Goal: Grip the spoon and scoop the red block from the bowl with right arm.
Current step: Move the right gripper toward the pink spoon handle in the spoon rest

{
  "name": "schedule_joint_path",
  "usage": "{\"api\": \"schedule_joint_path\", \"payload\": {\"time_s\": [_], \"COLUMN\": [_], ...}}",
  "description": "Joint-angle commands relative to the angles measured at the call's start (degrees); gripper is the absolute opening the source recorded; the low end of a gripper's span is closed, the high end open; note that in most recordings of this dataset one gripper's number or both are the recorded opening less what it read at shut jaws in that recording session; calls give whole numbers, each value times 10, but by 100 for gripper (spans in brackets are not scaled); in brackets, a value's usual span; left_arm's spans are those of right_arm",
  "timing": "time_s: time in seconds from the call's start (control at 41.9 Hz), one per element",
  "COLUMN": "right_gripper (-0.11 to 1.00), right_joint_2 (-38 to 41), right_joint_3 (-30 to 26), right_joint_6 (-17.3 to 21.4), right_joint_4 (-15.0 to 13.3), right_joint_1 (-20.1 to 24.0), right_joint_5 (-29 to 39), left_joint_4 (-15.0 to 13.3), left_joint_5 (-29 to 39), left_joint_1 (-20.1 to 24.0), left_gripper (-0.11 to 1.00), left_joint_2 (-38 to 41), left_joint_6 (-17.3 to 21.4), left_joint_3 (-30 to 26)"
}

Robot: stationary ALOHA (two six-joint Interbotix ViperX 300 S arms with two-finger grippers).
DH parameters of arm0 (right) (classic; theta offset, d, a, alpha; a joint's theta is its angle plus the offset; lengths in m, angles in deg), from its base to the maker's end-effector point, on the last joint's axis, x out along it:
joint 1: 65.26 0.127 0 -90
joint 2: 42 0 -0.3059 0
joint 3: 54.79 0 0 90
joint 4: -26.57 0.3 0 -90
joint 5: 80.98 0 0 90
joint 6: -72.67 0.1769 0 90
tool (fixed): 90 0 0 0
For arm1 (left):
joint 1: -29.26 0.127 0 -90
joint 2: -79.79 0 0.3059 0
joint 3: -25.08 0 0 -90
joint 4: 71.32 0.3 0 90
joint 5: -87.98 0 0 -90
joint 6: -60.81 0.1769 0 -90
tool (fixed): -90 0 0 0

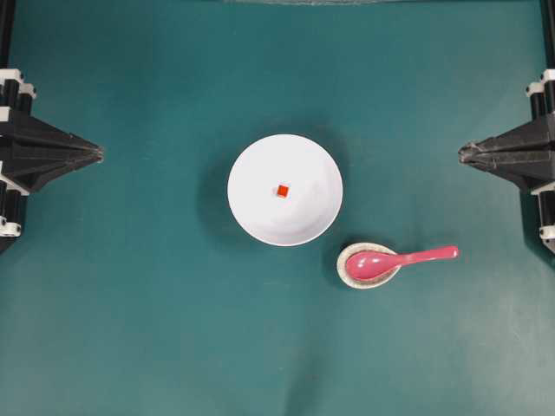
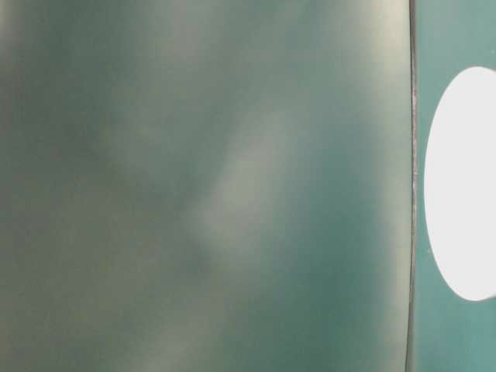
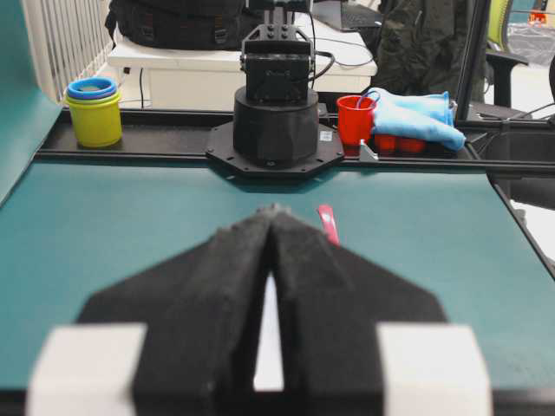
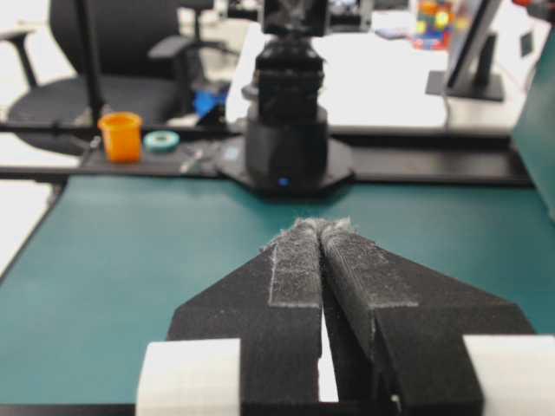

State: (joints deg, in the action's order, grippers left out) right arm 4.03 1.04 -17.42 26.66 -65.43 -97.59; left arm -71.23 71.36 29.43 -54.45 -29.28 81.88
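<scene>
Red block [image 1: 283,191] sits mid white bowl [image 1: 260,217]. Pink spoon [image 1: 401,259] rests in speckled rest [image 1: 347,276]. Left gripper [image 1: 98,153], right gripper [image 1: 464,153]: both closed, empty, well apart from dishes.

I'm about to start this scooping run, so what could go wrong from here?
The glossy pink spoon lies with its scoop in the small speckled dish, so a grab on the handle might drag or tip that dish. The tiny red block sits mid-bowl in the shallow white bowl and could skid away from the spoon.
</scene>
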Motion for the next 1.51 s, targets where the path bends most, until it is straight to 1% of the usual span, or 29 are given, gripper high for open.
{"api": "schedule_joint_path", "payload": {"time_s": [0.0,0.024,0.048,0.215,0.382,0.55,0.621,0.765,0.812,0.932,1.147,1.266,1.362,1.481], "right_gripper": [0,0,0,0,0,2,8,35,44,56,57,57,57,57], "right_joint_2": [4,6,6,6,7,11,14,18,20,28,47,69,87,114], "right_joint_3": [-11,-16,-18,-25,-23,-22,-21,-21,-19,-18,-13,-1,14,41], "right_joint_6": [4,4,4,6,11,11,11,12,12,12,13,12,12,12], "right_joint_4": [1,1,1,2,4,4,4,8,13,15,18,18,18,20], "right_joint_1": [1,1,1,0,1,1,0,1,1,1,5,11,24,53], "right_joint_5": [-1,18,26,64,76,88,89,89,91,99,104,105,94,54], "left_joint_4": [5,5,5,6,7,7,7,7,6,7,7,7,6,6], "left_joint_5": [21,51,57,78,84,113,124,142,148,162,181,187,189,196], "left_joint_1": [-4,-3,-3,-3,-2,5,9,15,17,18,24,27,33,43], "left_gripper": [0,0,1,1,0,1,1,1,0,1,1,1,1,1], "left_joint_2": [6,5,4,5,6,6,6,6,5,5,3,1,2,1], "left_joint_6": [4,4,4,5,4,4,4,4,4,4,2,2,3,3], "left_joint_3": [-25,-35,-37,-42,-42,-45,-46,-47,-47,-47,-47,-47,-47,-47]}}
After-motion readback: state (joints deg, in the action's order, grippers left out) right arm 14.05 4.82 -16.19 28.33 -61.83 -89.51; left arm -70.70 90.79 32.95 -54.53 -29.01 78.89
